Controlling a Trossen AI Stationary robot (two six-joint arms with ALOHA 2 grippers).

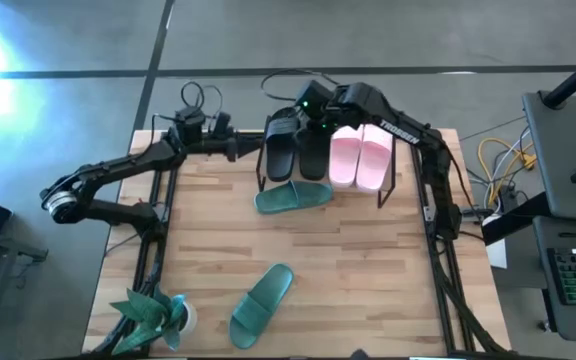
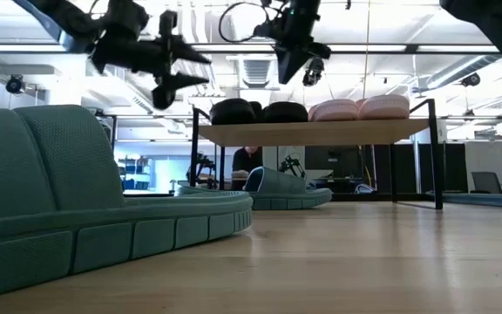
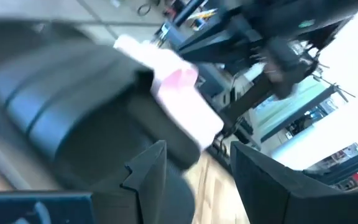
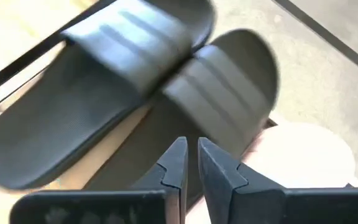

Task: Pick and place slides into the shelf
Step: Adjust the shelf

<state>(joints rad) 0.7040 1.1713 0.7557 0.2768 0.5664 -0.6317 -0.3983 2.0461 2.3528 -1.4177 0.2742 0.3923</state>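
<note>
The shelf (image 2: 321,133) stands at the far middle of the table. On its plank lie the black pair of slides (image 1: 298,148) and the pink pair (image 1: 360,158). One teal slide (image 1: 293,197) lies on the table with its far part under the shelf. The other teal slide (image 1: 261,305) lies flat nearer the front edge. My right gripper (image 4: 191,146) hangs shut above the black pair, clear of it in the low view (image 2: 296,74). My left gripper (image 3: 197,149) is open, in the air just left of the shelf (image 2: 200,71), pointing toward the black slides.
A teal potted plant (image 1: 153,315) stands at the near left corner. The shelf's thin black legs (image 1: 394,165) stand around the slide beneath it. Bare wooden tabletop (image 1: 368,280) spreads across the middle and right. Cables and a desk with a keyboard lie beyond the right edge.
</note>
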